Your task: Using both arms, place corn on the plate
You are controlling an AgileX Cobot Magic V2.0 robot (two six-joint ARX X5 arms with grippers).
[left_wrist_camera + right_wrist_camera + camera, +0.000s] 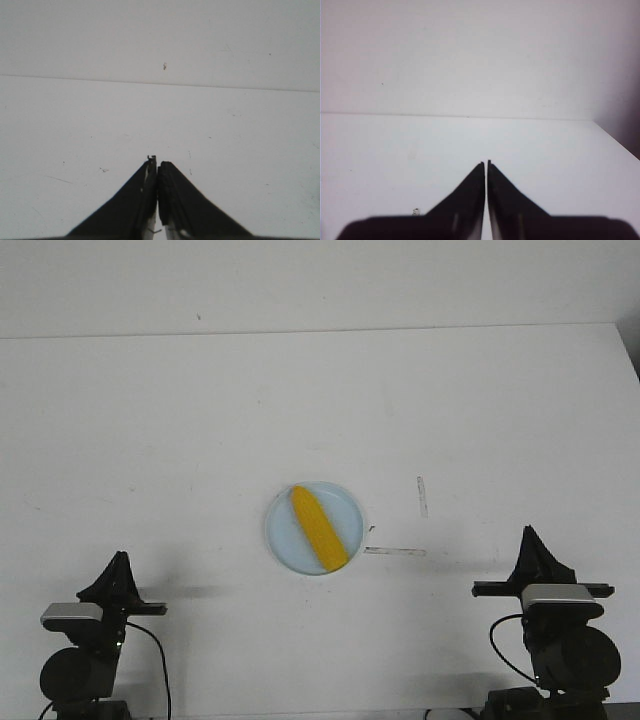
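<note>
The yellow corn (319, 528) lies diagonally on the light-blue plate (283, 532) at the middle of the white table in the front view. My left gripper (119, 559) sits at the near left, far from the plate, and is shut and empty; the left wrist view shows its fingertips (157, 161) pressed together over bare table. My right gripper (529, 532) sits at the near right, also away from the plate, shut and empty; its tips (486, 162) meet in the right wrist view. Neither wrist view shows the corn or the plate.
Two strips of clear tape lie right of the plate, one upright (422, 496) and one flat (395, 551). The table's far edge (300, 332) meets a white wall. The table's right edge (625, 350) shows at the far right.
</note>
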